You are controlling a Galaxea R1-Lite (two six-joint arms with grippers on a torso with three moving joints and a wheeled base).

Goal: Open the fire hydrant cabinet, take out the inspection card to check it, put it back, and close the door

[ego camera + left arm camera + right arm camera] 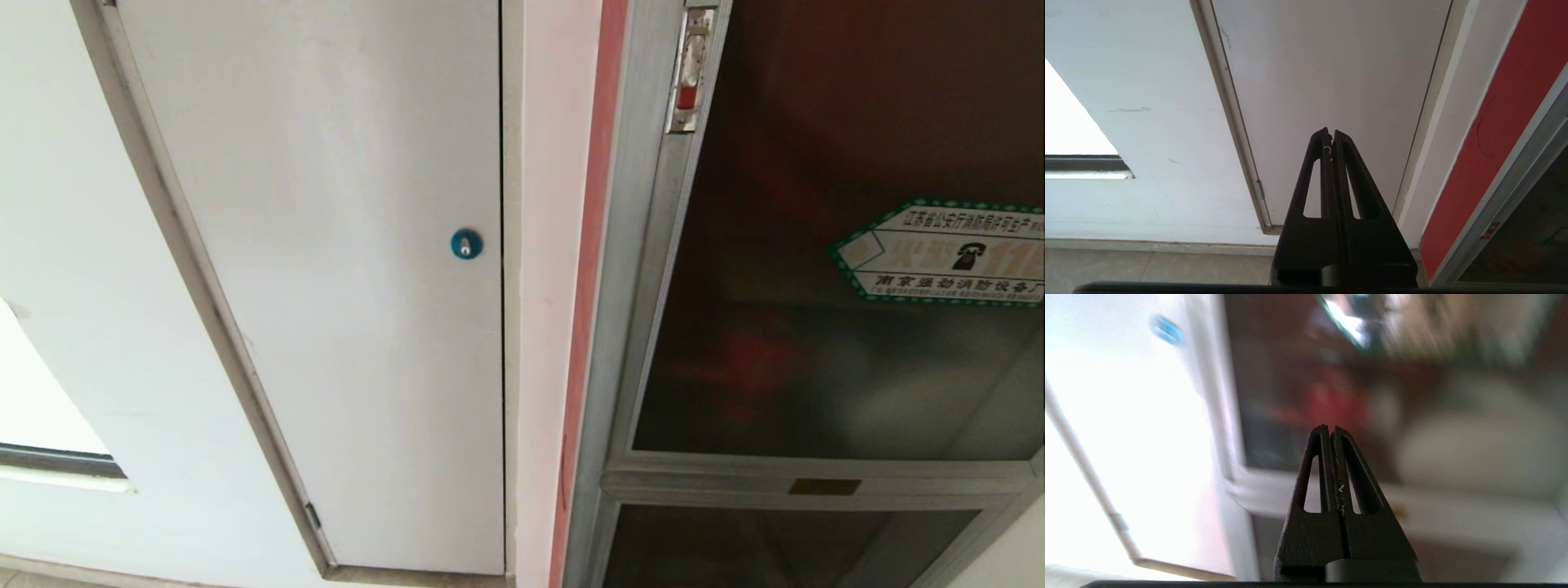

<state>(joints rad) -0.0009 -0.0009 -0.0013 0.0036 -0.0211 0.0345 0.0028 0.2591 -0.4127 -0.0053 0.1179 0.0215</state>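
Nothing of the task looks begun: going left to right, the white door (326,286) with its blue lock (465,243) stands beside the fire hydrant cabinet (629,327), whose door (816,327) and latch (688,82) are shut, no inspection card visible, while the left pincer (1331,134) and right pincer (1329,429) are both closed and empty.

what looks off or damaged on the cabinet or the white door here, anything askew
Nothing stands out. The fire hydrant cabinet has its door shut flush in the frame, glass whole, the hexagonal sticker flat. The white door beside it is closed, with only faint scuffs on the wall.
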